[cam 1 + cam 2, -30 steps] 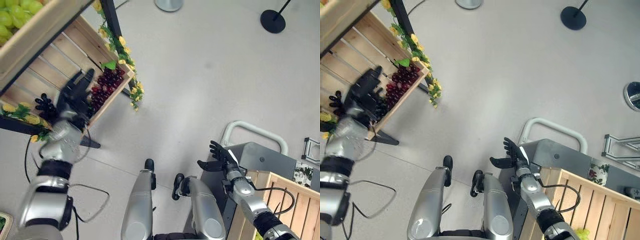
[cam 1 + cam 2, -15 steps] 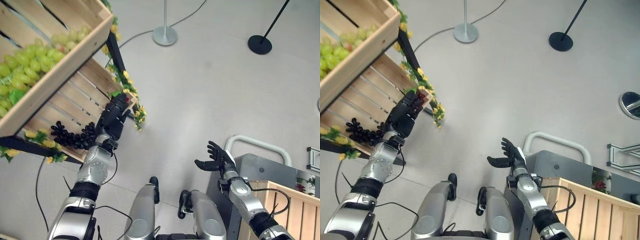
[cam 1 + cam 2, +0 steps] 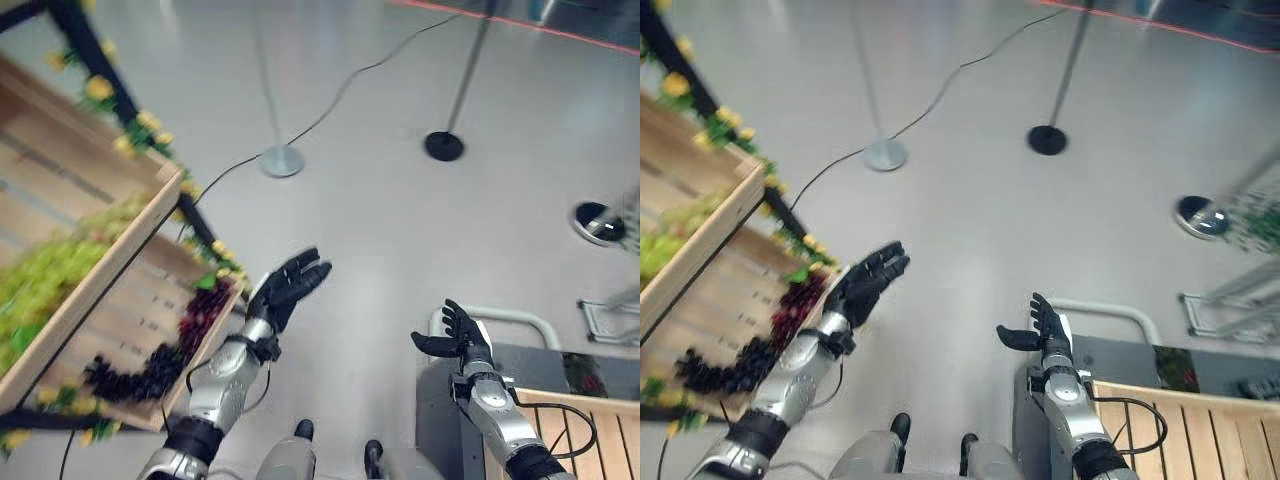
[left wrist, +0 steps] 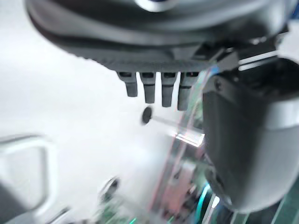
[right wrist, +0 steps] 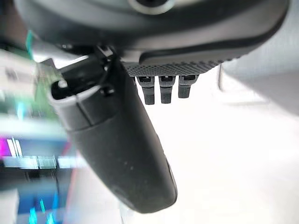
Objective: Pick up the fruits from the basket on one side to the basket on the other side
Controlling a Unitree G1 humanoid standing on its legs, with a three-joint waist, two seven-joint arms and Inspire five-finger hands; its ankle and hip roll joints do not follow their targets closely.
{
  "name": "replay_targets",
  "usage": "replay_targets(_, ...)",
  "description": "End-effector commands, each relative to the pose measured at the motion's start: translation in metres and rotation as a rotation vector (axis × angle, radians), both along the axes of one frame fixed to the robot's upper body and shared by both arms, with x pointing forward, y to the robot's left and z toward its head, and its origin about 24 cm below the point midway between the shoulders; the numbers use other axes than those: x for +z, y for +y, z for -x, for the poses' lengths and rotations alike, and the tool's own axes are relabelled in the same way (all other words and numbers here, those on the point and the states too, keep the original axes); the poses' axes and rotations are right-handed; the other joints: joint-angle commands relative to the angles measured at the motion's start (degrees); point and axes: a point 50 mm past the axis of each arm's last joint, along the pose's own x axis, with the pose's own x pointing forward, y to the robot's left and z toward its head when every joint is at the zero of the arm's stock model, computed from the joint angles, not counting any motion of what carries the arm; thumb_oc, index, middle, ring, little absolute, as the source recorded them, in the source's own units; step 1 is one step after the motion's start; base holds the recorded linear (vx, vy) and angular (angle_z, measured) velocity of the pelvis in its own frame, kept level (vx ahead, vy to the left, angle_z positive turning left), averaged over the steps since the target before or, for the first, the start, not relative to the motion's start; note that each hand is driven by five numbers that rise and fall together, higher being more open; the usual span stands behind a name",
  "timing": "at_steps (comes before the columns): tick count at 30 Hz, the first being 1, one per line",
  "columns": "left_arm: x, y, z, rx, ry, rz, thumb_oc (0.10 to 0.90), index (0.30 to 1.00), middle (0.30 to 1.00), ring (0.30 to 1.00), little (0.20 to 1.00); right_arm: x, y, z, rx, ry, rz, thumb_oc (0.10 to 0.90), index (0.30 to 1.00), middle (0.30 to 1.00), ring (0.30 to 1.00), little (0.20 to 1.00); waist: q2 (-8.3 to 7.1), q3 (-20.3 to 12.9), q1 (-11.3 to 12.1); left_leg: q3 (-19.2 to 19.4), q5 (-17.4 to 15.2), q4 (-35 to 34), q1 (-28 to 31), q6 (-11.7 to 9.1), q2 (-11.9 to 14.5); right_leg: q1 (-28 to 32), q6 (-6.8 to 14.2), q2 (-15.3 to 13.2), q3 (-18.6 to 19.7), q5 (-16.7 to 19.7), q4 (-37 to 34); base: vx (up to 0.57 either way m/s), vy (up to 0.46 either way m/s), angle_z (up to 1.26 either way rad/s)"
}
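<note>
While both the left hand (image 3: 285,290) and right hand (image 3: 452,335) hover spread and empty, the soft, easily crushed dark grape bunch (image 3: 165,350) lies in the wooden crate (image 3: 120,330) at eight o'clock, probably best cupped underneath.

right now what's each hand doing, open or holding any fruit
Left hand: open, fingers straight, holding nothing, off the crate.
Right hand: open, fingers spread, holding nothing.

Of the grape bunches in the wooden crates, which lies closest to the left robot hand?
The dark red bunch at the lower crate's front corner, just beside the open left robot hand. The black bunch lies farther along that crate; the green grapes fill the upper crate.
</note>
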Motion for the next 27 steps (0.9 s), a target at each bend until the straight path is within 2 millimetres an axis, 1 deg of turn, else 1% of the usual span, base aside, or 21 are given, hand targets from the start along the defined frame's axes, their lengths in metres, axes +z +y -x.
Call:
replay_targets(1,0.041,-0.011,-0.023,-0.024,-0.22,-0.01,0.8,0.9,0.9,0.9,0.9,0.023,0.0,-0.004,-0.071,-0.214,-0.031,0.8,0.9,0.9,0.9,0.9,1.45,-2.83,-1.93,5.64,1.16,-5.08,4.26,0.1,-0.64,-2.77,0.72,-2.63,-4.92,8.69,-2.05,0.04,0.136,-0.8)
replay_targets(4,0.039,-0.014,-0.024,-0.057,-0.197,-0.022,0.8,0.9,0.9,0.9,0.9,0.024,-0.001,-0.001,-0.088,-0.238,-0.028,0.8,0.9,0.9,0.9,0.9,1.84,-2.95,-2.82,7.93,1.92,-7.53,5.3,0.3,-0.09,-3.16,1.53,-3.22,-4.9,9.81,-3.1,0.02,0.116,-0.49)
replay_targets(5,0.04,-0.014,-0.026,-0.064,-0.197,-0.049,0.8,0.9,0.9,0.9,0.9,0.025,-0.004,0.002,-0.114,-0.26,-0.021,0.8,0.9,0.9,0.9,0.9,2.14,-3.04,-3.62,8.19,2.09,-8.55,5.52,0.61,-0.37,-3.71,1.92,-3.24,-3.92,10.62,-3.74,0.02,0.161,-0.4)
replay_targets(7,0.039,-0.017,-0.027,-0.075,-0.186,-0.058,0.8,0.9,0.9,0.9,0.9,0.024,-0.008,0.004,-0.147,-0.265,-0.01,0.8,0.9,0.9,0.9,0.9,2.31,-3.08,-4.53,8.81,1.73,-8.82,5.67,1.1,-0.88,-4.91,2.61,-3.38,-2.74,11.68,-3.63,0.05,0.164,-0.5)
replay_targets(8,0.038,-0.015,-0.025,-0.071,-0.185,-0.078,0.8,0.9,0.9,0.9,0.9,0.021,-0.011,0.008,-0.158,-0.257,0.01,0.8,0.9,0.9,0.9,0.9,2.38,-2.98,-5.41,10.38,1.2,-8.9,6.07,1.24,-0.84,-5.26,3.05,-3.68,-1.7,12.68,-4.74,0.07,0.126,-0.59)
replay_targets(10,0.036,-0.016,-0.023,-0.089,-0.175,-0.117,0.8,0.9,0.9,0.9,0.9,0.018,-0.016,0.014,-0.186,-0.244,0.043,0.8,0.9,0.9,0.9,0.9,2.29,-2.81,-6.4,11.87,0.48,-8.82,6.49,1.5,-1.19,-5.59,3.59,-3.97,-0.46,14.47,-6.62,0.08,0.103,-0.63)
replay_targets(11,0.033,-0.013,-0.02,-0.095,-0.16,-0.144,0.8,0.9,0.9,0.9,0.9,0.017,-0.019,0.017,-0.224,-0.24,0.064,0.8,0.9,0.9,0.9,0.9,2.27,-2.72,-6.58,13.03,0.38,-9.02,6.59,1.56,-1.06,-5.97,3.88,-4.15,-0.96,14.93,-6.86,0.04,0.048,-0.51)
replay_targets(12,0.033,-0.013,-0.02,-0.093,-0.159,-0.146,0.8,0.9,0.9,0.9,0.9,0.017,-0.019,0.017,-0.225,-0.24,0.066,0.8,0.9,0.9,0.9,0.9,2.27,-2.7,-6.53,13.17,0.37,-9.05,6.62,1.57,-1.02,-6.01,3.9,-4.16,-1.12,14.9,-6.76,0.0,0.024,-0.49)
replay_targets(13,0.03,-0.007,-0.017,-0.071,-0.146,-0.182,0.8,0.9,0.9,0.9,0.9,0.018,-0.021,0.016,-0.223,-0.239,0.08,0.8,0.9,0.9,0.9,0.9,2.18,-2.35,-6.06,15.26,0.43,-9.3,6.8,1.63,-0.57,-6.81,4.13,-4.8,-4.5,15.23,-4.51,-0.03,0.016,-0.42)
replay_targets(14,0.028,-0.001,-0.015,-0.036,-0.135,-0.209,0.8,0.9,0.9,0.9,0.9,0.019,-0.019,0.014,-0.198,-0.234,0.087,0.8,0.9,0.9,0.9,0.9,2.18,-1.9,-5.12,18.0,0.64,-9.35,7.0,1.59,0.09,-7.22,4.29,-6.01,-8.97,15.57,-1.06,-0.06,0.026,-0.62)
replay_targets(15,0.026,0.008,-0.012,-0.002,-0.122,-0.229,0.8,0.9,0.9,0.9,0.9,0.021,-0.016,0.011,-0.169,-0.232,0.083,0.8,0.9,0.9,0.9,0.9,2.36,-1.55,-3.62,21.29,1.01,-9.33,6.99,1.49,1.07,-7.1,4.22,-7.8,-14.01,15.24,2.93,-0.06,0.021,-1.15)
replay_targets(16,0.025,0.014,-0.01,0.013,-0.114,-0.235,0.8,0.9,0.9,0.9,0.9,0.023,-0.015,0.009,-0.149,-0.238,0.079,0.8,0.9,0.9,0.9,0.9,2.6,-1.59,-2.69,22.94,1.17,-9.14,6.72,1.49,1.78,-6.88,4.01,-8.57,-16.32,14.77,5.6,-0.05,0.005,-2.12)
replay_targets(17,0.024,0.017,-0.009,0.019,-0.109,-0.239,0.8,0.9,0.9,0.9,0.9,0.024,-0.014,0.008,-0.139,-0.243,0.078,0.8,0.9,0.9,0.9,0.9,2.59,-1.58,-2.15,23.8,1.14,-8.94,6.61,1.51,2.03,-6.85,3.9,-8.96,-17.08,14.09,7.17,-0.02,-0.061,-2.15)
replay_targets(18,0.021,0.023,-0.006,0.03,-0.094,-0.24,0.8,0.9,0.9,0.9,0.9,0.028,-0.013,0.006,-0.122,-0.255,0.087,0.8,0.9,0.9,0.9,0.9,2.26,-1.89,-1.25,24.79,1.17,-7.76,5.67,1.37,2.58,-5.28,3.44,-8.67,-18.47,12.1,6.46,0.01,-0.082,-1.57)
replay_targets(19,0.02,0.024,-0.005,0.029,-0.09,-0.239,0.8,0.9,0.9,0.9,0.9,0.028,-0.013,0.006,-0.125,-0.258,0.093,0.8,0.9,0.9,0.9,0.9,2.1,-1.96,-1.1,24.87,1.14,-7.45,5.52,1.21,2.67,-4.59,3.29,-8.53,-18.77,11.72,5.28,0.05,-0.228,-0.87)
replay_targets(20,0.017,0.026,-0.004,0.047,-0.065,-0.226,0.8,0.9,0.9,0.9,0.9,0.029,-0.022,0.006,-0.149,-0.265,0.133,0.8,0.9,0.9,0.9,0.9,0.86,-2.69,0.36,26.11,1.21,-6.09,4.39,-0.25,3.22,-0.11,3.06,-8.96,-22.04,10.19,-3.61,0.06,-0.252,-0.65)
replay_targets(21,0.013,0.025,-0.003,0.071,-0.044,-0.216,0.8,0.9,0.9,0.9,0.9,0.031,-0.027,0.002,-0.161,-0.267,0.157,0.8,0.9,0.9,0.9,0.9,0.45,-2.98,0.68,25.92,1.25,-5.87,4.17,-0.82,3.62,0.53,3.01,-8.43,-21.65,10.91,-7.12,0.08,-0.287,-0.77)
replay_targets(22,0.01,0.024,-0.001,0.076,-0.034,-0.206,0.8,0.9,0.9,0.9,0.9,0.034,-0.03,0.001,-0.182,-0.272,0.175,0.8,0.9,0.9,0.9,0.9,0.25,-2.94,0.56,25.45,1.28,-5.8,4.14,-1.12,3.82,0.63,2.89,-7.7,-20.38,11.27,-8.51,0.07,-0.215,-0.66)
replay_targets(23,0.008,0.024,0.001,0.076,-0.019,-0.178,0.8,0.9,0.9,0.9,0.9,0.041,-0.037,-0.001,-0.215,-0.295,0.221,0.8,0.9,0.9,0.9,0.9,-0.09,-2.87,0.36,24.81,1.24,-5.67,4.12,-1.46,4.09,0.88,2.59,-7.16,-19.23,11.65,-9.91,0.06,-0.196,-0.58)
replay_targets(27,0.002,0.015,0.005,0.054,-0.006,-0.18,0.8,0.9,0.9,0.9,0.9,0.068,-0.063,-0.01,-0.295,-0.35,0.392,0.8,0.9,0.9,0.9,0.9,-0.48,-2.04,-0.08,24.51,1.59,-6.33,4.09,-2.2,4.77,1.25,1.77,-5.86,-18.86,12.71,-12.62,0.01,-0.173,-0.13)
